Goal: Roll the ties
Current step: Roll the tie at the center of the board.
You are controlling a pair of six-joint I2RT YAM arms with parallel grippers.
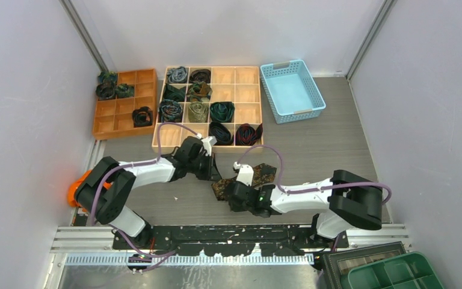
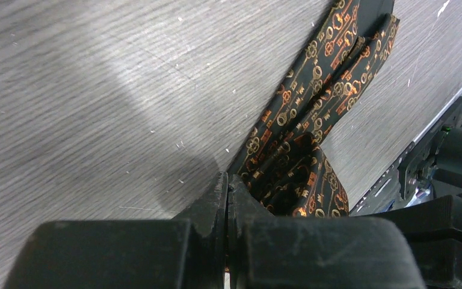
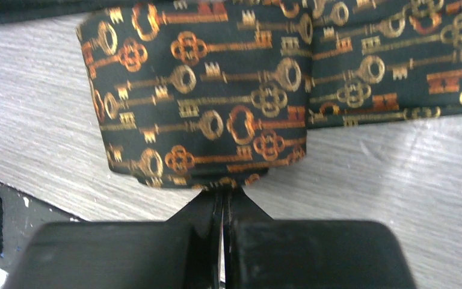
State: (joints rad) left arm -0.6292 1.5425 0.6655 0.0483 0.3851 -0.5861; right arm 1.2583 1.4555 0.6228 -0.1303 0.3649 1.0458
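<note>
My grey wood-grain table (image 1: 313,150) carries an orange wooden divided tray (image 1: 109,123) at the far left, a pale wooden grid box (image 1: 246,75) beside it, a light blue plastic basket (image 1: 292,93) far right, and nearer me a black key-patterned necktie (image 1: 263,173).

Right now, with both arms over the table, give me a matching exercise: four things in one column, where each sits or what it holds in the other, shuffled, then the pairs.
Things:
1. key-patterned tie
2. light blue basket
3. orange tray
4. pale wooden tray

Places and states:
A. far middle, holds the most rolled ties
B. far left, holds a few rolls
C. lies outside every container, partly rolled
D. far right, no ties inside

Pairs: 1-C, 2-D, 3-B, 4-A
</note>
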